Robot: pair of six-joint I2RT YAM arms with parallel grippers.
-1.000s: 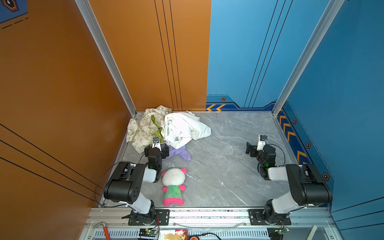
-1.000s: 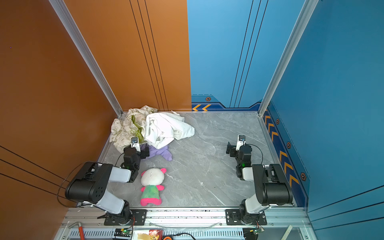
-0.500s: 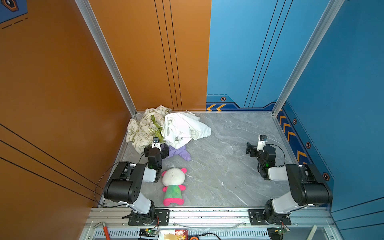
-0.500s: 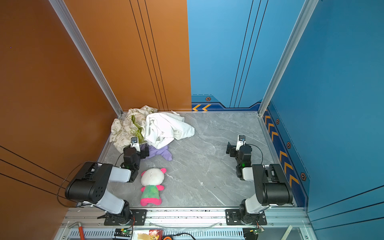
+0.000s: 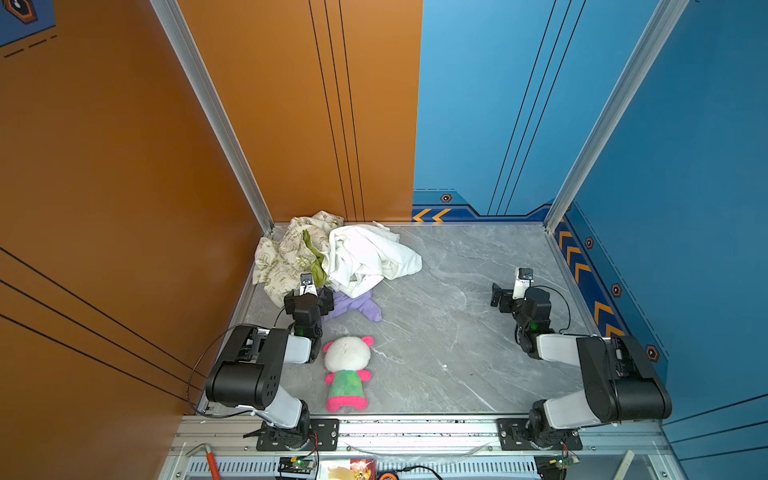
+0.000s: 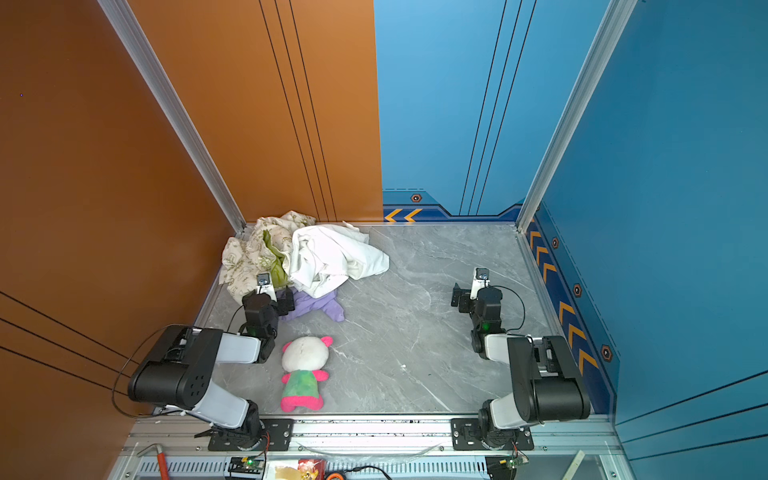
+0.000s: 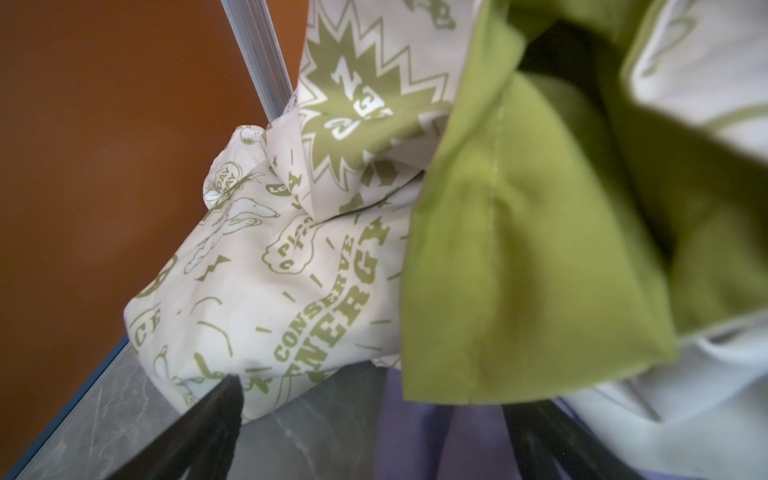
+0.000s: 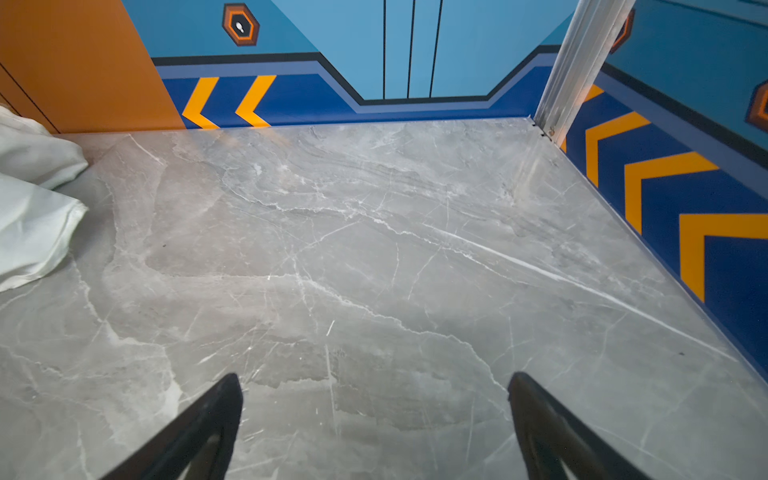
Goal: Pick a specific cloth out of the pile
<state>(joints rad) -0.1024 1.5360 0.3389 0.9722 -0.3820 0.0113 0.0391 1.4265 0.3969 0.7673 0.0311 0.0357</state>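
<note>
While my left tool [image 7: 374, 415] gapes at the olive-green and white patterned cloth [image 5: 359, 305] in the pile [image 5: 324, 253], I judge grasping next: close, then pull; right tool [image 8: 374, 399] open, moving.

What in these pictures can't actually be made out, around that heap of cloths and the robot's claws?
- The lavender cloth: mostly hidden in both top views under the white cloth and behind the left gripper.
- Whether that gripper touches it: in the left wrist view the olive-green piece overhangs one blurred finger.
- Red-handled tool: cut off by the bottom edge of a top view.
</note>
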